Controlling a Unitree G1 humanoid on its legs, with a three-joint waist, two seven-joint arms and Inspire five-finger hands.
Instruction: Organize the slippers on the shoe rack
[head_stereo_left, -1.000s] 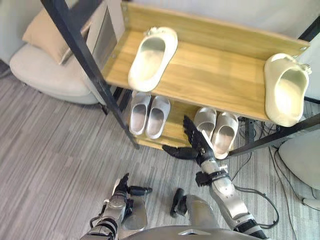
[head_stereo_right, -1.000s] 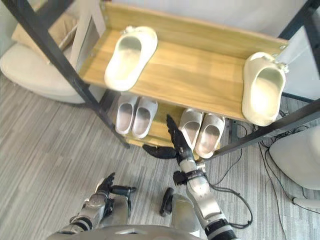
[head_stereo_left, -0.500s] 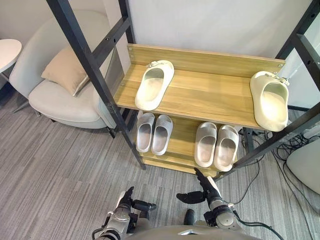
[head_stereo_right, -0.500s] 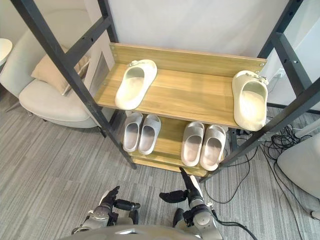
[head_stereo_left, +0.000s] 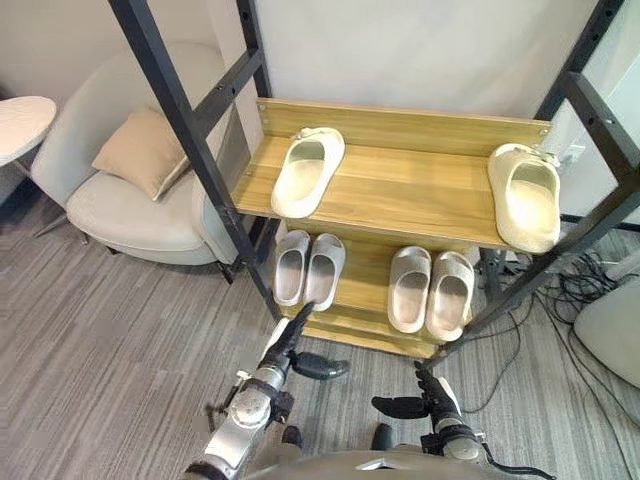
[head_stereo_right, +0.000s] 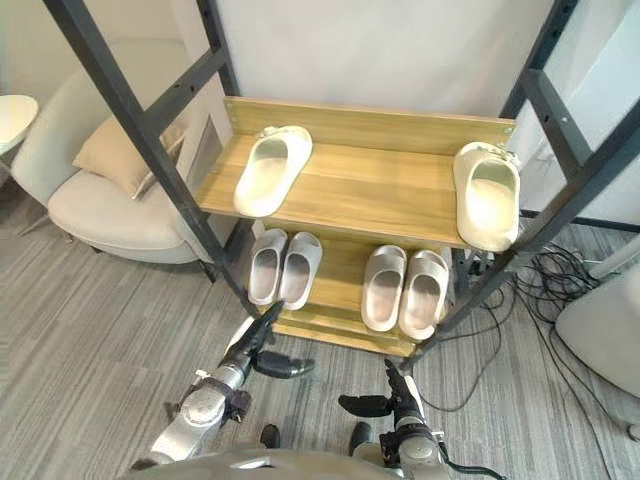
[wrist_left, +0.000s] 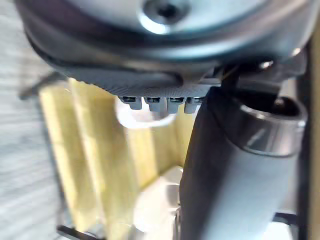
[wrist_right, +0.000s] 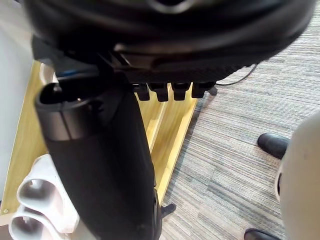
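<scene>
Upper shelf of the shoe rack (head_stereo_left: 410, 190): left cream slipper (head_stereo_left: 308, 172) and right cream slipper (head_stereo_left: 527, 197), at opposite ends, well apart. Lower shelf: left grey pair (head_stereo_left: 307, 268) and right grey pair (head_stereo_left: 432, 290). My left hand (head_stereo_left: 283, 358), near the lower shelf's front, and my right hand (head_stereo_left: 438, 404), lower down, both have straight fingers and hold nothing.

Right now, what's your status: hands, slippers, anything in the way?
Left hand open, by lower shelf; right hand open, low. Two cream slippers far apart on top shelf; grey pairs below. Slanted black post close by left hand.
</scene>
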